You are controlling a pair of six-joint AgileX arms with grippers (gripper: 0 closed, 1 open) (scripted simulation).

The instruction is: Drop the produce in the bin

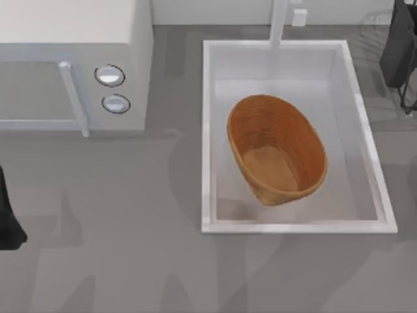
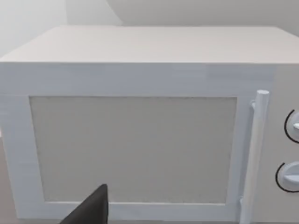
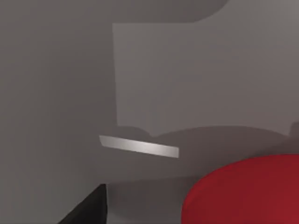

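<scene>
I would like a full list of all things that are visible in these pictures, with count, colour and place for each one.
basket: one, brown, woven look, lying inside the sink basin, nothing in it.
sink basin: one, white, rectangular, at the right half of the table.
faucet: one, white, at the far edge of the sink basin.
microwave: one, white, at the far left of the table, door shut, with a bar handle and two round knobs.
produce: one, bright red, smooth and round, close in front of the right wrist camera.
table: one, grey.
left arm: black, at the left edge of the table.
right arm: black, at the far right corner.
</scene>
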